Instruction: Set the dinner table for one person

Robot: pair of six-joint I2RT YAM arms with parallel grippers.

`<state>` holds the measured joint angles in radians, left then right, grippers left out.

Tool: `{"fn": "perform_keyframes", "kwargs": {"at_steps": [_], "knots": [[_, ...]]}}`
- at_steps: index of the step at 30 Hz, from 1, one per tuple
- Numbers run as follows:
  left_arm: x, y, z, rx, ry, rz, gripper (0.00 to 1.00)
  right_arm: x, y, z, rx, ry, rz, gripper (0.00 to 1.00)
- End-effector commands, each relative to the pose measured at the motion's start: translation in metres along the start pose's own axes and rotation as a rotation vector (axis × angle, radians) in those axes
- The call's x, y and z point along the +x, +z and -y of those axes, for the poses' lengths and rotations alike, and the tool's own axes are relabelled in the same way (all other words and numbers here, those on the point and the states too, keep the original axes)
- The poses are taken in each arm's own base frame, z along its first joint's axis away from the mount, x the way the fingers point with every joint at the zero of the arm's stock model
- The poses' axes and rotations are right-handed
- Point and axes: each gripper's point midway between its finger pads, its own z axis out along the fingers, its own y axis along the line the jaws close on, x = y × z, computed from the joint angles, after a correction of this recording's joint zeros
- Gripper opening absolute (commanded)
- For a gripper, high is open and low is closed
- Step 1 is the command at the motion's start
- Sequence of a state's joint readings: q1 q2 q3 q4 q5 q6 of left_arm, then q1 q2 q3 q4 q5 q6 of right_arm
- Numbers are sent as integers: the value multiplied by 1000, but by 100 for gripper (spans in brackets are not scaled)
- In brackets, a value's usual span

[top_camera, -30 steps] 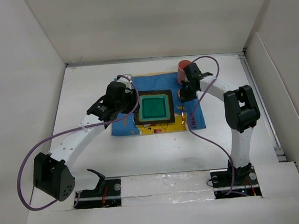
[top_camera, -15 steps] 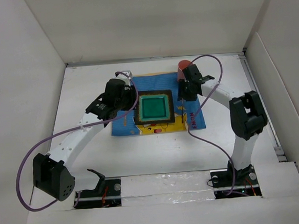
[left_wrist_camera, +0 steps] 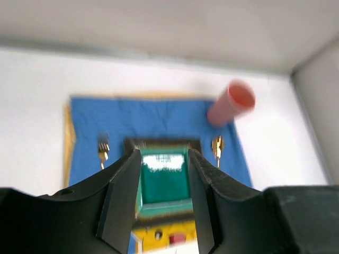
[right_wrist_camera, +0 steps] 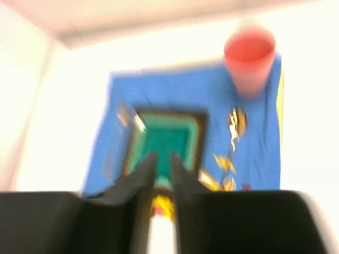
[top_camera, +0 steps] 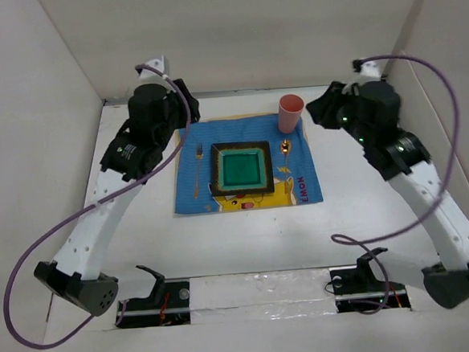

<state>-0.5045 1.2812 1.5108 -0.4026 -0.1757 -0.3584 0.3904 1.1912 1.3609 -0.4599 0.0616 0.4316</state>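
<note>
The dinner table (top_camera: 247,239), a flat matte white surface walled by white panels (top_camera: 232,31), carried a square green plate (top_camera: 240,169) with a dark rim near its middle. Under the plate lay a blue cartoon-print placemat (top_camera: 243,131), reaching out past the plate on every side. A fork (top_camera: 197,172) lay on the cloth just left of the plate, apart from its rim and lengthwise along it. A gold spoon (top_camera: 286,148) lay just right of the plate, likewise apart from it. A coral-pink cup (top_camera: 290,112) stood upright beyond the plate's far right corner, at the far right corner of the cloth. The left gripper (left_wrist_camera: 164,159) hung above the table to the far left of the plate, looking down on it, with its fingers (left_wrist_camera: 124,196) standing apart and nothing between them. The right gripper (right_wrist_camera: 162,159) hung to the far right of the plate; its wrist view was blurred, but a narrow gap showed between the fingers (right_wrist_camera: 143,190) and they held nothing. Well nearer than the plate, a silver tape strip (top_camera: 258,287) ran along the table's near edge between the two arm bases.
</note>
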Motion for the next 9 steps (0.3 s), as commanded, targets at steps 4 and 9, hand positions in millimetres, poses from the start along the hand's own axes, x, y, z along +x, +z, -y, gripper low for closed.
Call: {"fn": "perform_keyframes", "kwargs": {"at_steps": [4,9], "knots": [[-108,-88,-60,-313,-75,398,38,-133,-105,10,50,74,480,60],[-71,-87,-75,-322,-54,360,38,-93,-78,26,67,129,349,75]]}}
